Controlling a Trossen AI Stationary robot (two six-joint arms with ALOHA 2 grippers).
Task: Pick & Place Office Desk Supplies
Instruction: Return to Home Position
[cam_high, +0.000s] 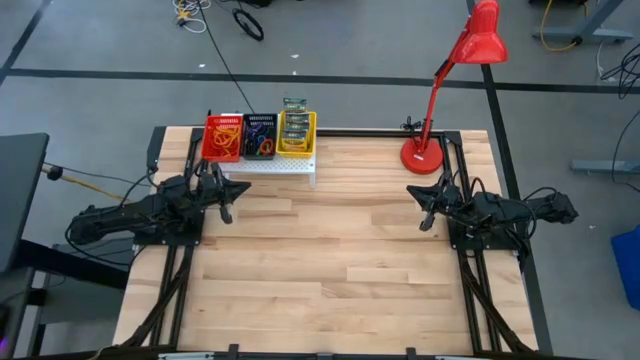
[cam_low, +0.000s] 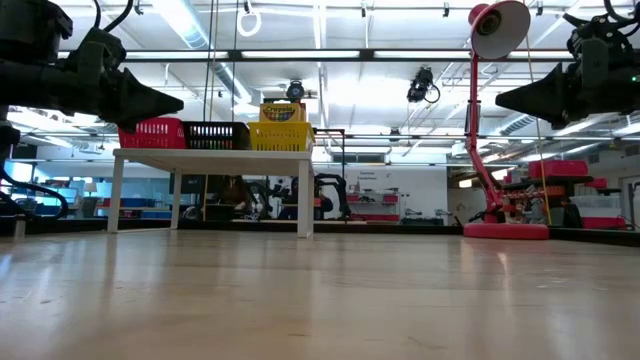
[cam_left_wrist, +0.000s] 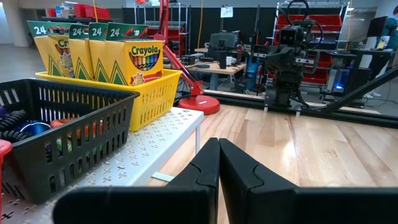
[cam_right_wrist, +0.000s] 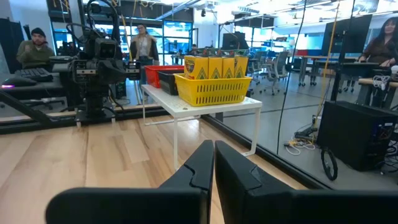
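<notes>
Three small baskets stand in a row on a white perforated stand at the table's far edge. The red basket holds reddish-orange rubber bands. The black basket holds coloured elastic loops. The yellow basket holds upright yellow-and-green crayon boxes. My left gripper hovers shut just in front of the stand, above the table. My right gripper hovers shut near the lamp's base, on the table's right side.
A tall red desk lamp stands with its round base on the table's far right corner. The bare wooden tabletop lies between and in front of the arms. People sit and stand in the room behind, in the right wrist view.
</notes>
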